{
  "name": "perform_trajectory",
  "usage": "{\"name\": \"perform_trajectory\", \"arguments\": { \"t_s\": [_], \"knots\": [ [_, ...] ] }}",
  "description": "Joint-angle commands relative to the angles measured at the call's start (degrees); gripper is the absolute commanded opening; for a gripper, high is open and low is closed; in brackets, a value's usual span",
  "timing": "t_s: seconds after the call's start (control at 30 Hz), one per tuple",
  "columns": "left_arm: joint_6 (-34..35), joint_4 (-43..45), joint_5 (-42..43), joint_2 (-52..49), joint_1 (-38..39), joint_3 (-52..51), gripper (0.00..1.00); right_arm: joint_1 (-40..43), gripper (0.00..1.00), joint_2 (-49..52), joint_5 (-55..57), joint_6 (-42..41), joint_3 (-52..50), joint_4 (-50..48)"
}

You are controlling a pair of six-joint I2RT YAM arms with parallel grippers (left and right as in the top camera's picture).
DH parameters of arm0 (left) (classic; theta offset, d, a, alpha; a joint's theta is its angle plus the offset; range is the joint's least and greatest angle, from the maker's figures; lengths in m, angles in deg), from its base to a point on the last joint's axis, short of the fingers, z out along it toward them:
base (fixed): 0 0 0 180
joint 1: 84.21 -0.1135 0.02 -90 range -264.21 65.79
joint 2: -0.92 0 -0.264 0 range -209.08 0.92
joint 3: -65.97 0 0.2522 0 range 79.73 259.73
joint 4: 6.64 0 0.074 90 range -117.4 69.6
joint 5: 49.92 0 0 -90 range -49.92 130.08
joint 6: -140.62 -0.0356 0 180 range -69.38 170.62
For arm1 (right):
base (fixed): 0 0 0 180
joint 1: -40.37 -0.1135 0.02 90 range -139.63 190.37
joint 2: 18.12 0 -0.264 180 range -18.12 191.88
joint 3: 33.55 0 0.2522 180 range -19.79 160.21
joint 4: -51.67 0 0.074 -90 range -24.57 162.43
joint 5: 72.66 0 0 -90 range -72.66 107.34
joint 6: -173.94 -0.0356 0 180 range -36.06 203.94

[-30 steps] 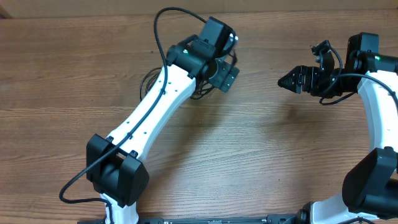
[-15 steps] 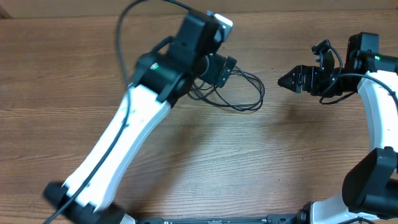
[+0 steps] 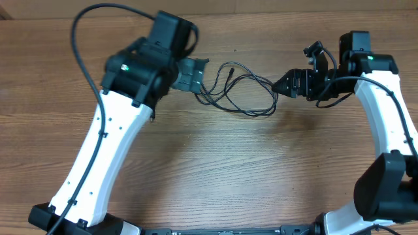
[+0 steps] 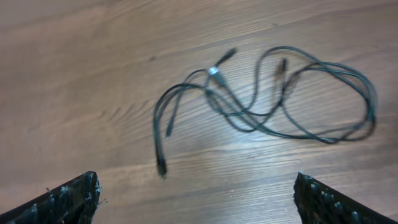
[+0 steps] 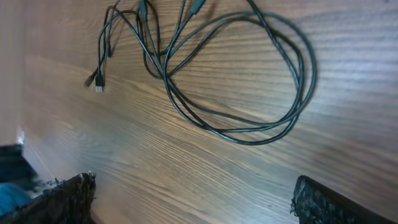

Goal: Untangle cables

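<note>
Overhead, the cables (image 3: 250, 114) lie on the wooden table (image 3: 215, 170) between the two arms, toward the far side: a few thin black cords looped over one another, with one wide loop bulging toward the right arm and several loose ends trailing toward the left arm. The left gripper (image 3: 201, 77) sits at the left end of the tangle, jaws spread wide and holding nothing; its tips are well above the cables and touch no strand. Its wrist camera shows the cables (image 4: 239, 115) out ahead of the fingers (image 4: 68, 199), with a small plug (image 4: 161, 168) at the end of the nearest strand lying free on the wood. The right gripper (image 3: 279, 85) points at the right edge of the big loop, just beside it, jaws likewise released and empty. In its wrist view the loop (image 5: 249, 142) lies flat, and two plug ends (image 5: 98, 82) rest side by side beyond it.
</note>
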State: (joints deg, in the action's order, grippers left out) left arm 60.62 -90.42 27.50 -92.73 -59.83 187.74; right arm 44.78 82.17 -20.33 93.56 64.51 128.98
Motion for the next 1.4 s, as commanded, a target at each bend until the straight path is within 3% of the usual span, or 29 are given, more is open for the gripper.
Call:
{"name": "perform_trajectory", "arguments": {
  "t_s": [0.0, 0.2, 0.37, 0.67, 0.73, 0.8, 1.0, 1.17, 1.37],
  "knots": [
    [4.0, -1.2, 2.8, -0.4, -2.9, 0.2, 1.00, -0.7, 1.00, 3.5, 1.2, -12.2, 0.0, -0.5],
    [4.0, -2.2, 3.6, -0.7, -3.4, 0.1, 1.00, -3.0, 1.00, 5.6, 1.2, -28.3, -5.8, -9.1],
    [4.0, -2.2, 3.6, -0.7, -3.3, 0.1, 1.00, -5.9, 1.00, 5.6, 1.2, -32.5, -11.1, -15.1],
    [4.0, -2.2, 3.6, -0.7, -3.3, 0.1, 1.00, -8.6, 1.00, 5.6, 5.0, -47.9, -21.6, -29.2],
    [4.0, -2.2, 3.6, -0.7, -3.3, 0.1, 1.00, -8.6, 0.93, 5.6, 5.0, -50.9, -24.1, -33.4],
    [4.0, -2.2, 3.6, -0.7, -3.3, 0.1, 1.00, -8.6, 0.79, 5.6, 5.1, -51.8, -25.8, -36.5],
    [4.0, -2.2, 3.6, -0.7, -3.3, 0.1, 1.00, -8.6, 0.52, 5.6, 11.8, -54.8, -28.5, -38.3],
    [4.0, -2.2, 3.6, -0.7, -3.3, 0.1, 1.00, -8.6, 0.47, 5.7, 12.2, -54.8, -29.2, -40.2],
    [4.0, -2.2, 3.6, -0.7, -3.3, 0.1, 1.00, -8.9, 0.25, 5.7, 15.0, -54.8, -29.2, -41.4]
  ]
}}
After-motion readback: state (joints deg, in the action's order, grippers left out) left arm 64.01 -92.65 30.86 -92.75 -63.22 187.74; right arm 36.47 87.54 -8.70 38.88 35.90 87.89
